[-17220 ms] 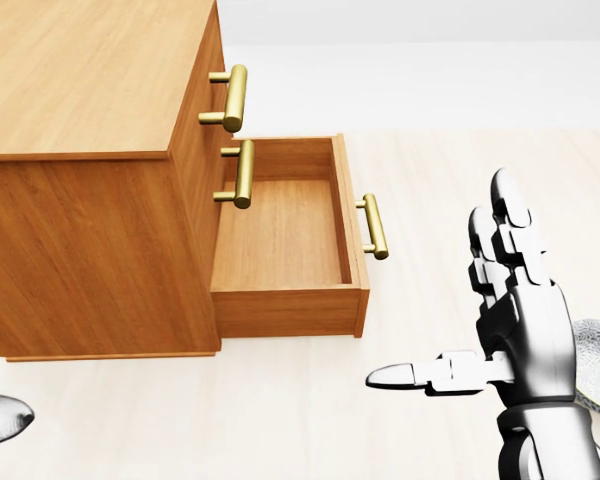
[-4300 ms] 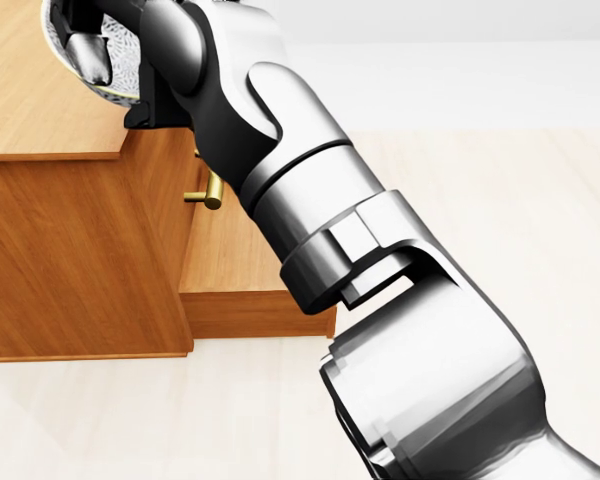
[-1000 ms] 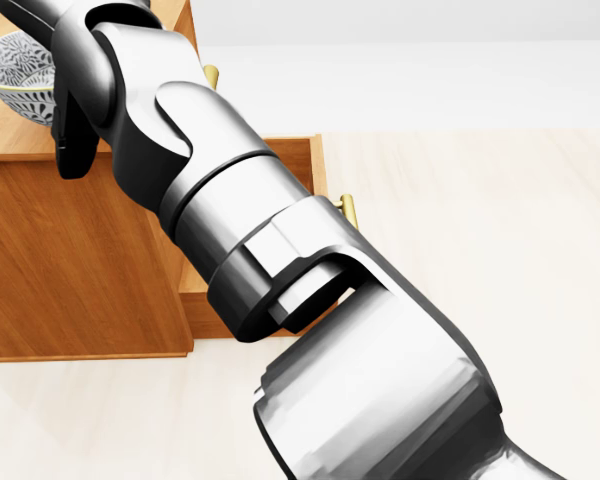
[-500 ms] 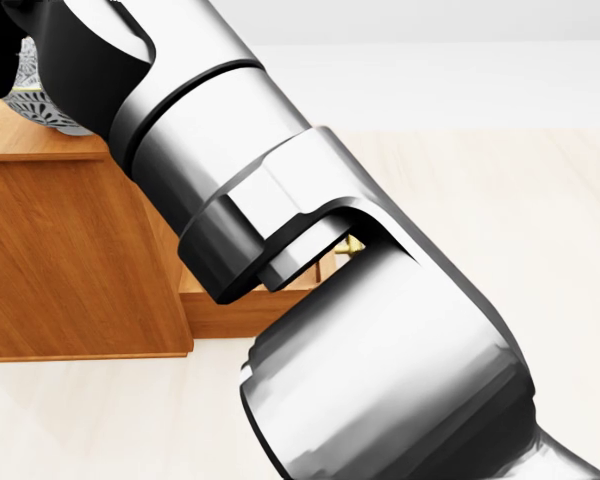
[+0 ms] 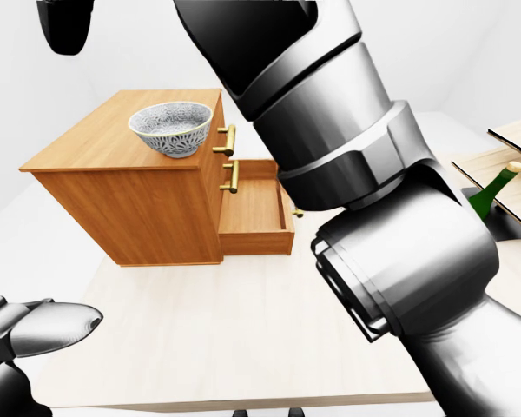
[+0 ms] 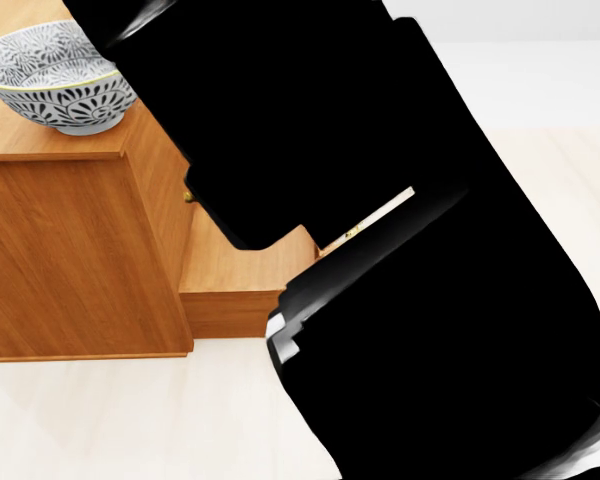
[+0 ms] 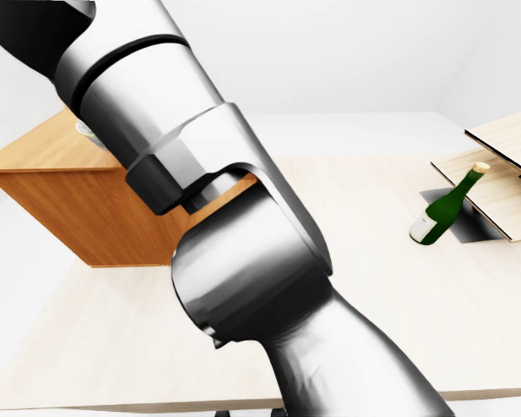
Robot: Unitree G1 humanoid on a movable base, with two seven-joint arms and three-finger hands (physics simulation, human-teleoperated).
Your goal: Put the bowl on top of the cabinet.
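Bowl (image 5: 172,128) upright on cabinet (image 5: 95,143) top; L fingers (image 5: 56,323), R fingers (image 5: 65,26): state unclear.

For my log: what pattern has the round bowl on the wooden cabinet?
The round bowl is white with dark floral print; clearest in head view.

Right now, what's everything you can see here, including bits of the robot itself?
bowl: one, white with dark pattern, on top of the cabinet
cabinet: one, orange-brown wood, left-eye view's left
drawer: one, same wood, pulled open
handles: two clear, brass, cabinet's drawer fronts
bottle: one, green, leaning, right-eye view's right
wooden panels: count unclear, pale, right edge beside bottle
table: one, pale wood, under everything
right arm: one, silver-black, across the middle
left hand: one, silver, left-eye view's bottom-left
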